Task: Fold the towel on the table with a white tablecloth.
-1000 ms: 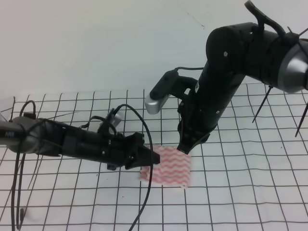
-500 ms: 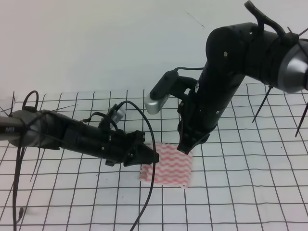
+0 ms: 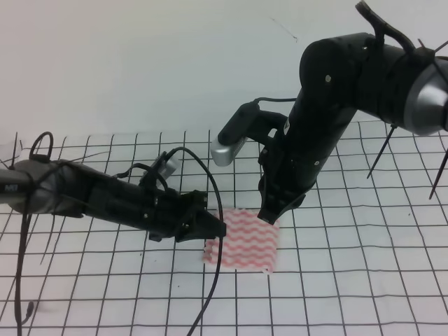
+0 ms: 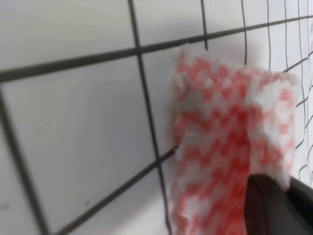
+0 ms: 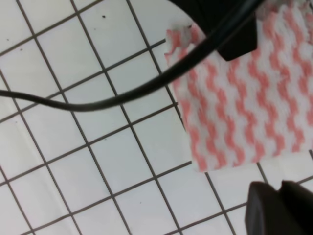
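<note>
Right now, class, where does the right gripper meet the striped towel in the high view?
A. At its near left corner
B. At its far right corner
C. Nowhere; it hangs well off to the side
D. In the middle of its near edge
B: in the high view the right gripper comes down onto the far right corner of the towel, while the left gripper is at the towel's left edge.

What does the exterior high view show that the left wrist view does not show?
Only the exterior high view shows much of both arms, the left tool at the towel's left edge, the right tool at its far edge, and the wall behind. Only the left wrist view shows the towel's edge up close, blurred, with a dark fingertip low on the right. Both show the striped towel and the gridded tablecloth.
</note>
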### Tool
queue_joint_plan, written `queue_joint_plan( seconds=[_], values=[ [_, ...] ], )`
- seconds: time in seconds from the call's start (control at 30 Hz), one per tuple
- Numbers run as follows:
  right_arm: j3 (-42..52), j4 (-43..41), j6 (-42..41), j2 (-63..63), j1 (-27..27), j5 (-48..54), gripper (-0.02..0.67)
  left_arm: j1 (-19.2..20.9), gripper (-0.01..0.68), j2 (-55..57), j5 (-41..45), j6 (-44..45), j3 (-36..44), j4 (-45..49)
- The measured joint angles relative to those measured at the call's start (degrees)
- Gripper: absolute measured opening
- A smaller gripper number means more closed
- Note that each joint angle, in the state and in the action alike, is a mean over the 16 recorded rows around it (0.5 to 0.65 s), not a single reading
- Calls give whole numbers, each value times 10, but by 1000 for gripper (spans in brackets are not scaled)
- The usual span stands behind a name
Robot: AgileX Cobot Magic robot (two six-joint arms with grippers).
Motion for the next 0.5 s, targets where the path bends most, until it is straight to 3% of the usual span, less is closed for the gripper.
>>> queue_joint_plan(
  seconds=[0.5],
  values=[
    [0,-5,0,2,0,-1,55,13,-1,0,-8,0,0,17]
  ],
)
